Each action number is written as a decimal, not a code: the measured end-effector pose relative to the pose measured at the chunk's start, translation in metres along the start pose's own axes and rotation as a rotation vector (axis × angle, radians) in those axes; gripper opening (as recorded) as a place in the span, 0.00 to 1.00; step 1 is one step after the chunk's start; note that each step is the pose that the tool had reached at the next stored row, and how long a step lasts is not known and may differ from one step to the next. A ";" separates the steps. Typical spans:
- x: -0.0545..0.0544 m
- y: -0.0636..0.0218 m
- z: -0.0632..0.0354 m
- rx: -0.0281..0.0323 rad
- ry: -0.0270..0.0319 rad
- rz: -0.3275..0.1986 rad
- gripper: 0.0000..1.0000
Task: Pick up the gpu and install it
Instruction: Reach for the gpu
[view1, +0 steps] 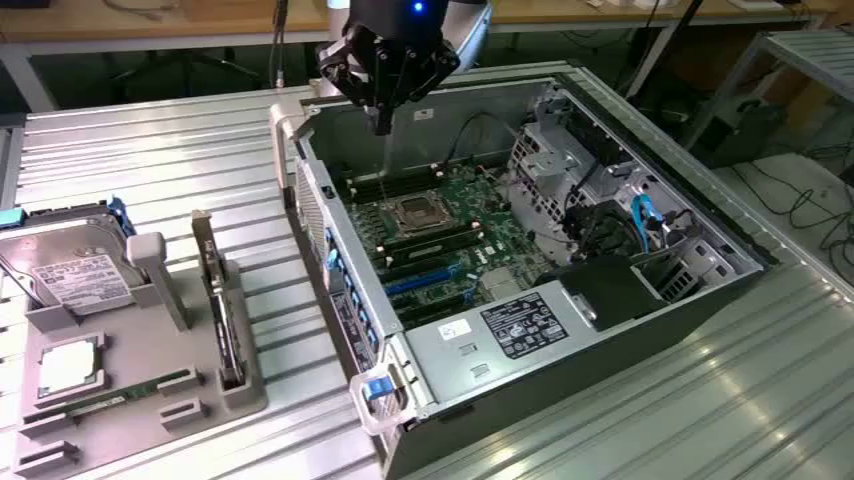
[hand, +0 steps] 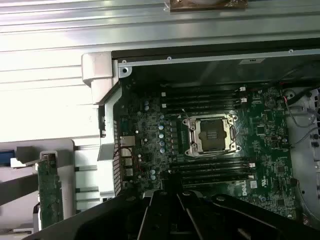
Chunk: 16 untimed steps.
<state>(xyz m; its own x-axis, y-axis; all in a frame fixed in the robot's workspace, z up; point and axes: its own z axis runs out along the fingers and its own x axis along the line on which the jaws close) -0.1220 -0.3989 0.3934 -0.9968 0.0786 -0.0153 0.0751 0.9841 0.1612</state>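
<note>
The gpu (view1: 218, 300) stands thin edge-on in a slot of the grey holder (view1: 174, 400) at the exterior view's left; its green board (hand: 50, 195) also shows in the wrist view. My gripper (view1: 383, 122) hangs above the far left corner of the open computer case (view1: 534, 360), well away from the gpu. Its black fingers (hand: 172, 192) are shut with nothing between them. Below it lies the green motherboard (view1: 461, 240) with its bare processor socket (hand: 211, 134).
On the holder also lie a silver hard drive (view1: 67, 270), a square chip (view1: 67, 365) and a long memory stick (view1: 127, 392). The case has a white corner handle (view1: 283, 130), drive cages and cables (view1: 627, 225) at its right. All stands on a ribbed metal table (view1: 174, 160).
</note>
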 end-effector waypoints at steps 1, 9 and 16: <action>0.000 0.0000 0.0000 -0.0001 0.0000 0.000 0.11; 0.006 -0.0005 -0.0001 -0.0001 0.0000 0.000 0.11; 0.010 -0.0007 -0.0003 -0.0001 0.0000 0.000 0.11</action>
<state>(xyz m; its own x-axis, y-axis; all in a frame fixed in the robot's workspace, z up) -0.1316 -0.3989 0.3934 -0.9968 0.0786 -0.0153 0.0751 0.9841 0.1612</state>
